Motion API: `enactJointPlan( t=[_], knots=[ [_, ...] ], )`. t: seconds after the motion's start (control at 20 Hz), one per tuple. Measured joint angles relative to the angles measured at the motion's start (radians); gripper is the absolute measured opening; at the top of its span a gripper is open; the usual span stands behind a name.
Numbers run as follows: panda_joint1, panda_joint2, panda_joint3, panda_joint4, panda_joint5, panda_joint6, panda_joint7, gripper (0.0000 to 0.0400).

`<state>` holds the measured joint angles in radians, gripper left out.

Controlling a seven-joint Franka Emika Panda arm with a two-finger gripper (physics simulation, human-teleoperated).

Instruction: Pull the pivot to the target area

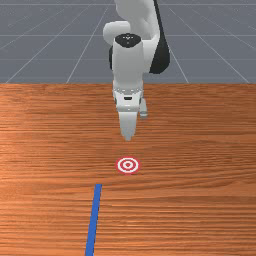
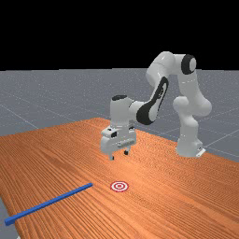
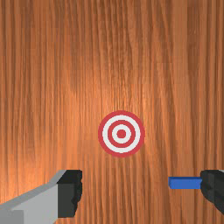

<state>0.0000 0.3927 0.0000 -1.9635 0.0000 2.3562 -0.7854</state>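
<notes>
While jaws hover open, blue bar lower, well apart

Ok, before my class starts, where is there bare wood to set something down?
In the front view, bare table stretches from the target to the picture's right edge; another patch lies between the blue bar and the left edge. It's tightest around the target, with the bar's near end on one side and the raised end effector close behind.

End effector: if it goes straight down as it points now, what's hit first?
Likely the target on the tabletop; the end effector seems above it, though exact alignment is unclear.
</notes>
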Motion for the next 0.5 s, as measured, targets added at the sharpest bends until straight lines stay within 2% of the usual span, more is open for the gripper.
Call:
enactJointPlan(
  t=[0.05,0.1,0.15,0.2,0.25,0.3,0.35,0.45,0.5],
  knots=[
    [0.000,0.000,0.000,0.000,0.000,0.000,0.000,0.0243],
    [0.000,0.000,0.000,0.000,0.000,0.000,0.000,0.0148],
    [0.000,0.000,0.000,0.000,0.000,0.000,0.000,0.0090],
    [0.000,0.000,0.000,0.000,0.000,0.000,0.000,0.0054],
    [0.000,0.000,0.000,0.000,0.000,0.000,0.000,0.0033],
    [0.001,-0.011,0.000,-0.027,-0.001,0.048,0.004,0.0020],
    [0.004,-0.019,0.000,-0.048,-0.002,0.089,0.010,0.0012],
    [0.009,-0.014,0.002,-0.037,-0.002,0.078,0.013,0.0005],
    [-0.005,0.004,0.016,0.003,0.030,0.013,-0.015,0.0003]
  ],
)
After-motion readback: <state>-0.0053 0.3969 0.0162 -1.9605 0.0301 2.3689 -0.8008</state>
